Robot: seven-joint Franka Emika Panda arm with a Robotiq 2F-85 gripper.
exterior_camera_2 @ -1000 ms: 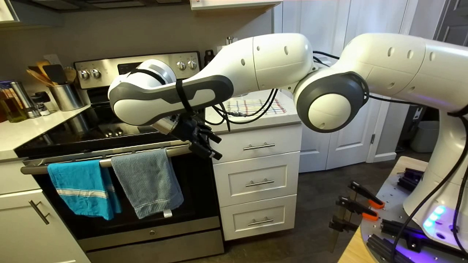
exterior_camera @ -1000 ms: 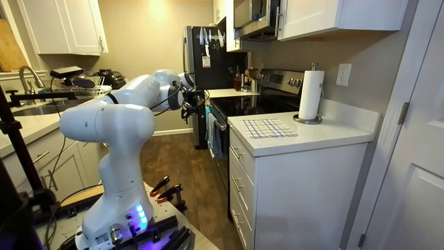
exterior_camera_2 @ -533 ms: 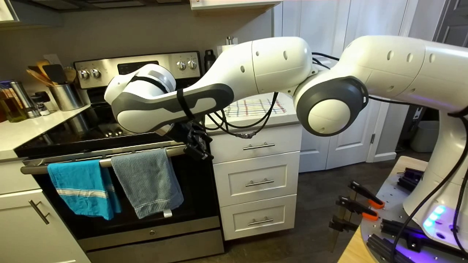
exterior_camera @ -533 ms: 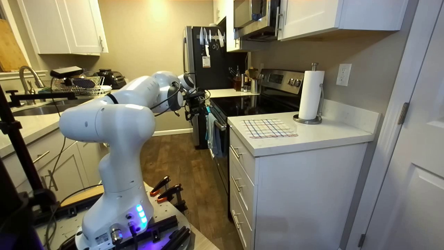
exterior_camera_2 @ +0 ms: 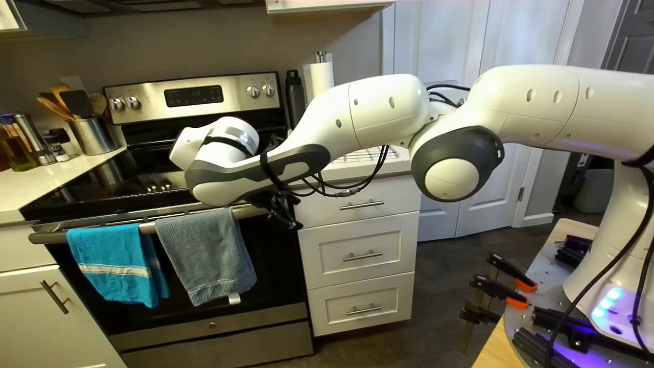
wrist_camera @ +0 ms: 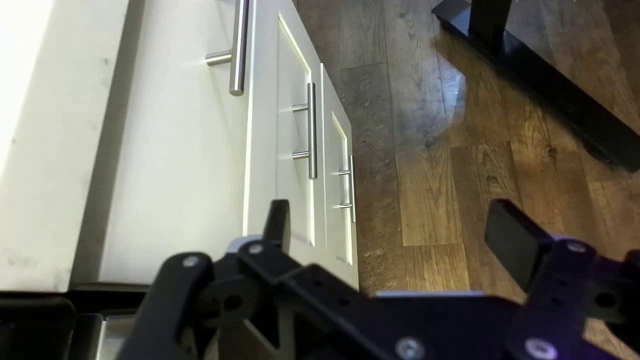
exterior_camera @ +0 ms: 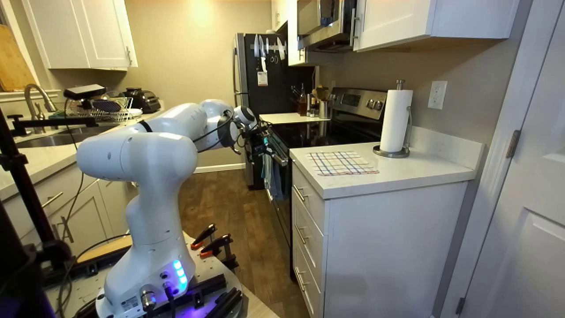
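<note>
Drawers (exterior_camera_2: 360, 268), white, closed and three in a stack, stand beside the oven (exterior_camera_2: 173, 306) and below the counter (exterior_camera: 410, 170); they are among the things nearest the hand (wrist_camera: 395, 230). In the wrist view the hand is spread wide, its two pads well apart, with parts of the lower drawers and the wood floor (wrist_camera: 425, 200) showing between them. The top handle (wrist_camera: 240, 50), middle handle (wrist_camera: 312, 130) and bottom handle (wrist_camera: 352, 187) run along the drawer fronts. One finger overlaps those fronts in that view; I cannot tell whether it touches. In an exterior view the hand hangs tilted downward below the arm (exterior_camera_2: 388, 110), before the end of the oven next to the drawers, with cables (exterior_camera_2: 347, 192) looping close by. A blue towel (exterior_camera_2: 115, 266) and a grey towel (exterior_camera_2: 207, 255) hang side by side from the oven's bar (exterior_camera_2: 147, 228), the grey one nearer the hand. On the counter a checked cloth (exterior_camera: 342, 163) lies flat, and a paper roll (exterior_camera: 396, 121) stands upright, nearer the wall. A black foot (wrist_camera: 550, 90) rests on the floor, well apart from the drawers.
</note>
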